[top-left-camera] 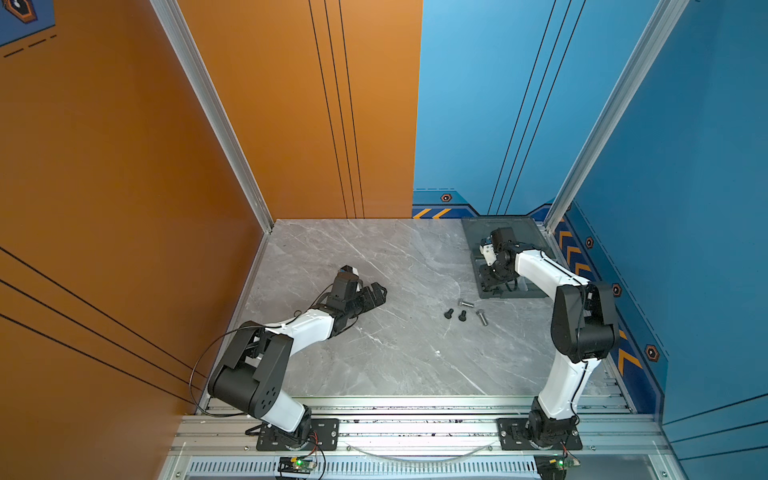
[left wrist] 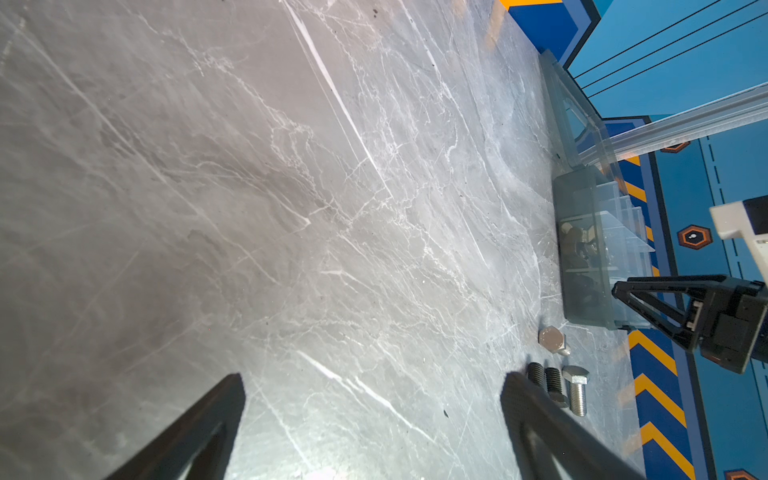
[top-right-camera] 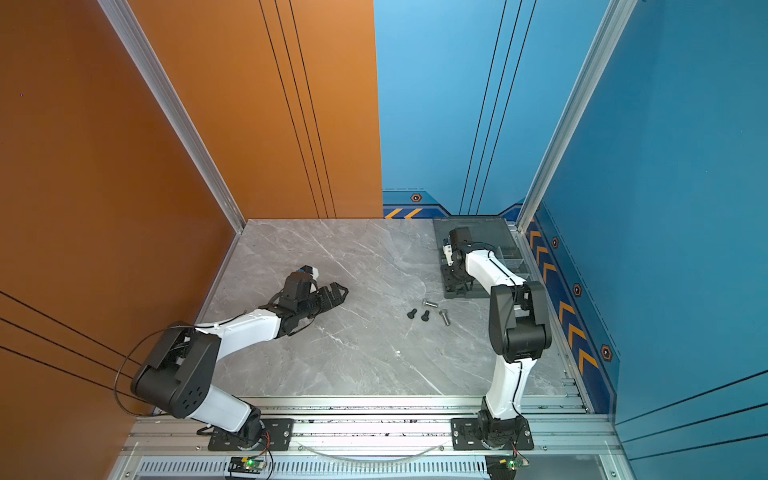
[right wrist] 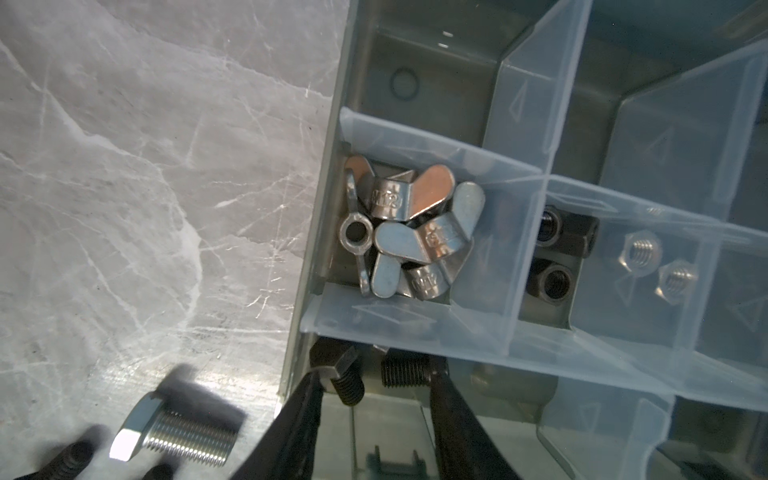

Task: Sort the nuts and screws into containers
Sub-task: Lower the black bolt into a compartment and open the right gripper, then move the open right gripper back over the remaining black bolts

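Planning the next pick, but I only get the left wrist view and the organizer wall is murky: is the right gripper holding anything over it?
Observer: Apparently not; the right gripper has its jaws apart, two black screws loose between them.
Operator: What sits beside those screws?
Observer: A pile of silver wing nuts, one divider over.
Operator: And past those?
Observer: Black nuts, separated from the wing nuts.

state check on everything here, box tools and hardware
smoky-grey translucent plastic organizer box: lid open
left tool: open, empty
right tool: open, over a box compartment holding short black screws
two matte black screws: loose outside the box
two shiny silver hex-head screws: loose outside the box
silver wing nuts: piled in one compartment
black hex nuts and silver hex nuts: in the box
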